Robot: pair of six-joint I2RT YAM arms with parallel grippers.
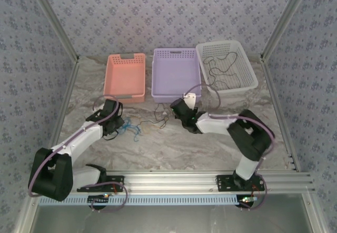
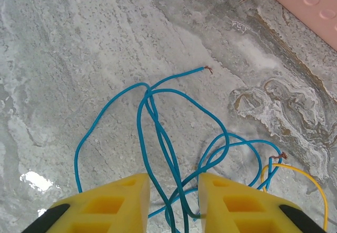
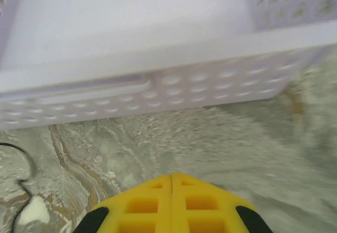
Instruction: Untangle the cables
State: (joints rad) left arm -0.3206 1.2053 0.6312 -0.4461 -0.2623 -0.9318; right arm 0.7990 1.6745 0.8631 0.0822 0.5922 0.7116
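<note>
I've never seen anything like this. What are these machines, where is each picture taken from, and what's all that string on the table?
This is a robot: a left arm and a right arm bolted at the near edge of a table. The wide picture looks down from above and behind them. The other two come from a camera on each wrist, so the yellow fingers at the bottom are that arm's own tool. The left tool stands open over a tangle of blue cable, strands running between its fingers, a yellow cable beside it. The right tool is shut, nothing visible in it, near the purple basket. The pink basket looks empty; the white basket holds a black cable.
</note>
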